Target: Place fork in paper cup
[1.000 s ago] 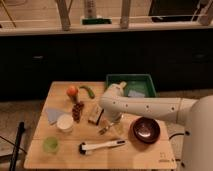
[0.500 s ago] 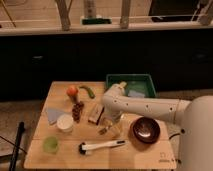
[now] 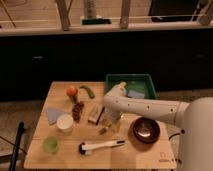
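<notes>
Risk sits mostly in the grasp. My pincer hangs low over the surface, and I cannot tell whether it is spread or pressed together. The fork seems to be the slim glint just below its tip, though I am unsure. The paper cup stands near it, leftward in the view; the brush lies just camera-side. A shallow pinch could drop the fork, or my carry could topple the light cup.
</notes>
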You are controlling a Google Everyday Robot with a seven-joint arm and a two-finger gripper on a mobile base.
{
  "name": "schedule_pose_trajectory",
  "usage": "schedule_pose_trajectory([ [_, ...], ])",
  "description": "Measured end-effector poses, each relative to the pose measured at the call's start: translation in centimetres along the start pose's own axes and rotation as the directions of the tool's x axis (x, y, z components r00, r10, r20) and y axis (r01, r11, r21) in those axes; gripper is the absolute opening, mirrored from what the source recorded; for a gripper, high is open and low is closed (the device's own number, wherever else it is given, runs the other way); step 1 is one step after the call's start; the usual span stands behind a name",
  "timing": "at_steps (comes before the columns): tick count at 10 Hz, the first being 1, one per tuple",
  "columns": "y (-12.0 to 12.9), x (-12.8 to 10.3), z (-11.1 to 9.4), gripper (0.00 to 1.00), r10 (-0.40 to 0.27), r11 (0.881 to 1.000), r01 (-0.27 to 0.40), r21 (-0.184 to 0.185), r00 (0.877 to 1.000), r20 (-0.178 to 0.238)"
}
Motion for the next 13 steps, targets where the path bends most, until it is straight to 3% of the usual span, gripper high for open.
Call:
schedule_pose_trajectory([
  [2,0.2,0.0,-0.3,0.04,-0.001,1.0,0.001,-0.006,1.0,0.0],
  [3,0.2,-0.1,-0.2,0.0,-0.001,1.0,0.001,-0.007,1.0,0.001],
  [5,0.0,0.0,0.3,0.0,0.002,1.0,-0.002,0.015,1.0,0.018],
  [10,0.5,-0.2,0.0,0.0,-0.006,1.0,0.006,0.005,1.0,0.016],
  [11,0.7,-0.3,-0.4,0.0,-0.018,1.0,0.018,0.011,1.0,0.01],
  [13,0.1,-1.0,-3.2,0.0,-0.053,0.997,0.053,0.055,0.999,-0.005],
])
